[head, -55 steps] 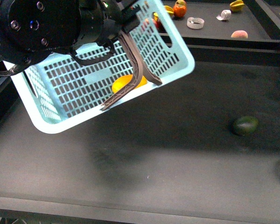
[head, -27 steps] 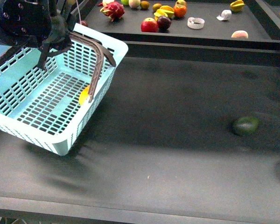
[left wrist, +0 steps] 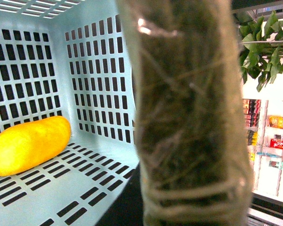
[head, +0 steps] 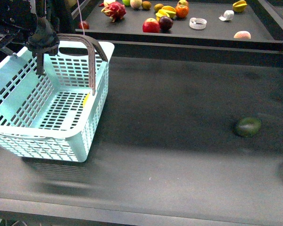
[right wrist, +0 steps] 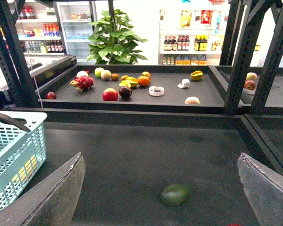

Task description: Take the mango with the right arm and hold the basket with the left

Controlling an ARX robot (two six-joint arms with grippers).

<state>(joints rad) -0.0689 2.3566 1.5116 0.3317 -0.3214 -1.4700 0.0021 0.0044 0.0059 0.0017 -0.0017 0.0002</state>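
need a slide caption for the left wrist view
Mango lying on the slotted floor of the turquoise basket, with the blurred basket handle filling the foreground.

Partly hidden and cropped things

The mango (head: 86, 100) shows only as a yellow sliver through the basket (head: 47, 141) wall in the front view; the left gripper's grip on the handle (left wrist: 188, 122) is blurred, its jaws unreadable.

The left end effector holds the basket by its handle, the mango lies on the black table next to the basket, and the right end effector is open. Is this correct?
Not quite. The mango lies inside the basket, on its slotted floor, as the left wrist view shows. The rest stands: the left end effector holds the basket's handle, and the right end effector is open.
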